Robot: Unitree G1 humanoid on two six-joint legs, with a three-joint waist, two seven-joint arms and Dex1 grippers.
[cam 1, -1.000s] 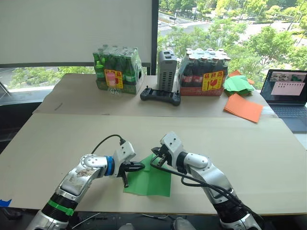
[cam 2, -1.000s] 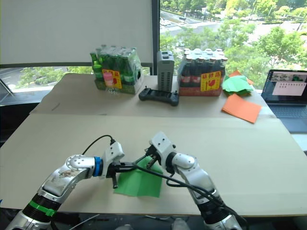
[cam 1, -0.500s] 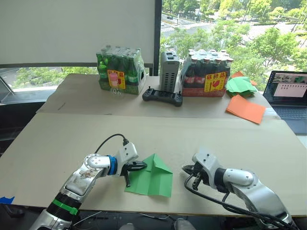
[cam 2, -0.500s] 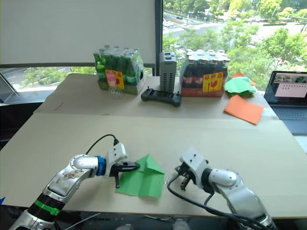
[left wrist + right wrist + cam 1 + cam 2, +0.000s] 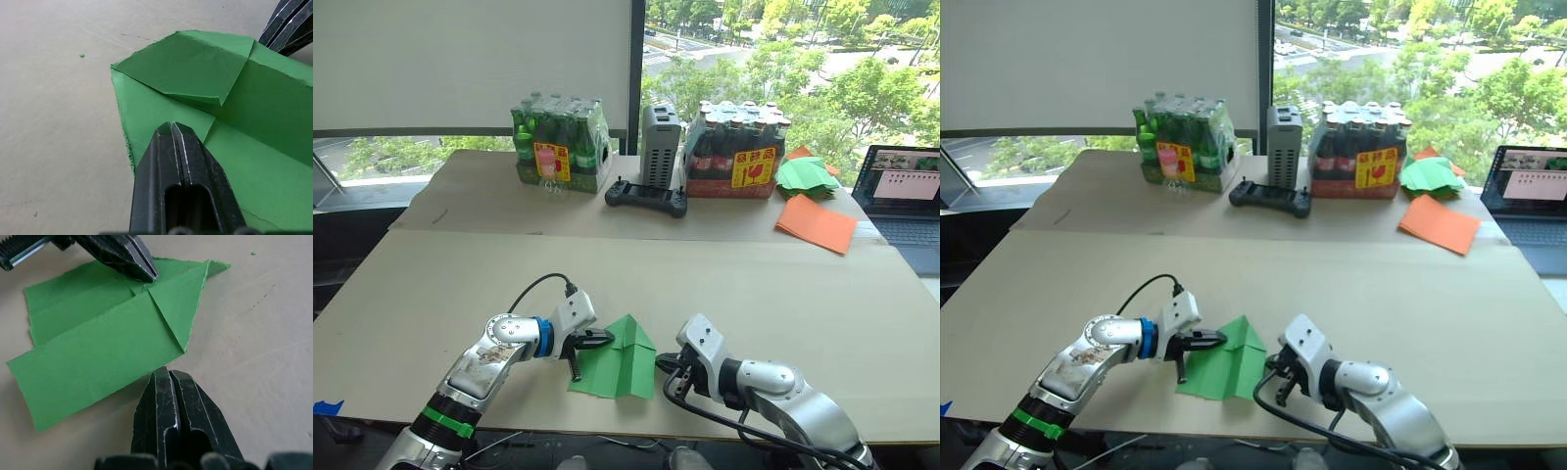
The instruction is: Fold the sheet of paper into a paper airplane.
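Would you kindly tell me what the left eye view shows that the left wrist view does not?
Of the two, only the left eye view shows the bottle packs, orange sheet and laptop. The left wrist view shows, close up, the left claw shut, its tip over the sheet's folded corner. Both show the green sheet of paper and the right claw beside it.

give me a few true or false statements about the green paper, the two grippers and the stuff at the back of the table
1. The bright green sheet of paper lies flat and unfolded. False: its corners are folded into a point.
2. The left gripper, fingers shut, rests its tips on the paper. True.
3. The right gripper holds the paper up. False: it is shut, on the table beside the paper's edge.
4. An orange paper sheet lies near the open laptop. True.
5. The black handheld controller sits on the laptop. False: it lies before the bottle packs.
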